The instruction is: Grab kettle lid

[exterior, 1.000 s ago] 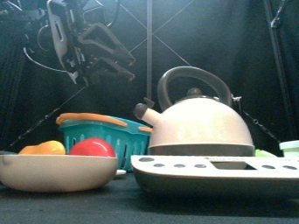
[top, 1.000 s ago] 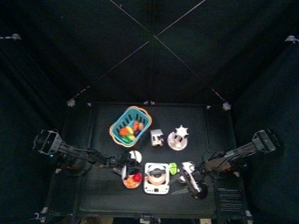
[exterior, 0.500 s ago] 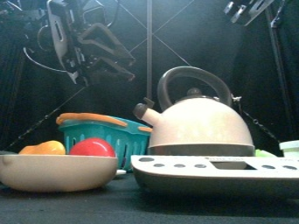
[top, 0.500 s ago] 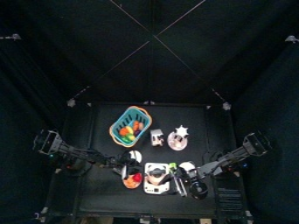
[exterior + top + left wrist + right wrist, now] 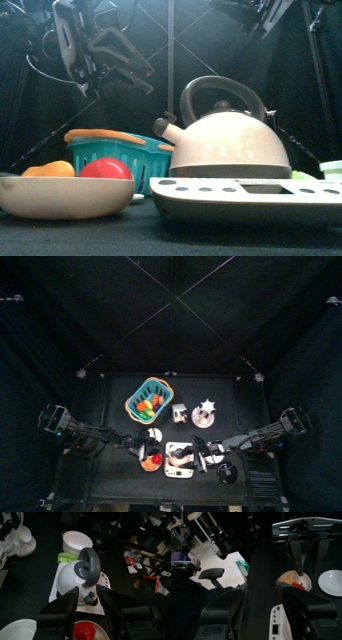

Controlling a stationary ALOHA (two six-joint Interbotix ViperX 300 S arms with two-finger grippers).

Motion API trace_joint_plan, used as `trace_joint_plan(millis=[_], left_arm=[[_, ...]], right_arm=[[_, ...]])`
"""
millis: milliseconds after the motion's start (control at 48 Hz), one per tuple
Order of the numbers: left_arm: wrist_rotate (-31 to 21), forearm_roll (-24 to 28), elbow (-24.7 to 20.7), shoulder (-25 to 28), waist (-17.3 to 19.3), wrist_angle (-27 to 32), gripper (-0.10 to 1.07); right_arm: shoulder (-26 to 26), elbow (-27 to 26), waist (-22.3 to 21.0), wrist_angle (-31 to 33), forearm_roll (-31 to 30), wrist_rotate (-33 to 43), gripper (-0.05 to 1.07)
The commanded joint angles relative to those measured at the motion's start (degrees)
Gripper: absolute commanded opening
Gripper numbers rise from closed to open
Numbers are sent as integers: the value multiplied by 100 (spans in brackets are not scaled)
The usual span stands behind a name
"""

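Note:
The kettle lid (image 5: 225, 470) is on the kettle. A small dark grey disc lies on the table at the front right, beside the scale; I cannot make it out in the other views. The white kettle (image 5: 227, 140) with a black handle stands on the scale (image 5: 241, 197). My right gripper (image 5: 206, 456) hangs open and empty high over the kettle's right side, and shows at the top of the front view (image 5: 267, 12). My left gripper (image 5: 94, 50) rests raised at the left, open and empty, facing the kettle (image 5: 75, 579).
A white bowl (image 5: 64, 195) with red and orange fruit sits at the front left. A teal basket (image 5: 150, 398) stands behind it. A white bowl (image 5: 77, 539) and a green thing (image 5: 63, 558) lie right of the kettle. A pale star-shaped object (image 5: 205, 411) stands further back.
My right arm has swung in from the right toward the kettle, entering the top of the front view and moving left. The left arm has not moved.

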Motion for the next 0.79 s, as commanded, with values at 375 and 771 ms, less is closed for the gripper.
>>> trace_joint_plan(millis=[375, 771], left_arm=[[9, 9, -26, -26, 18, -26, 75], [9, 9, -9, -26, 26, -26, 75]], right_arm=[[-545, -229, -1072, 1415, -290, 26, 84], [-563, -501, -1521, 2355, -492, 88, 84]])
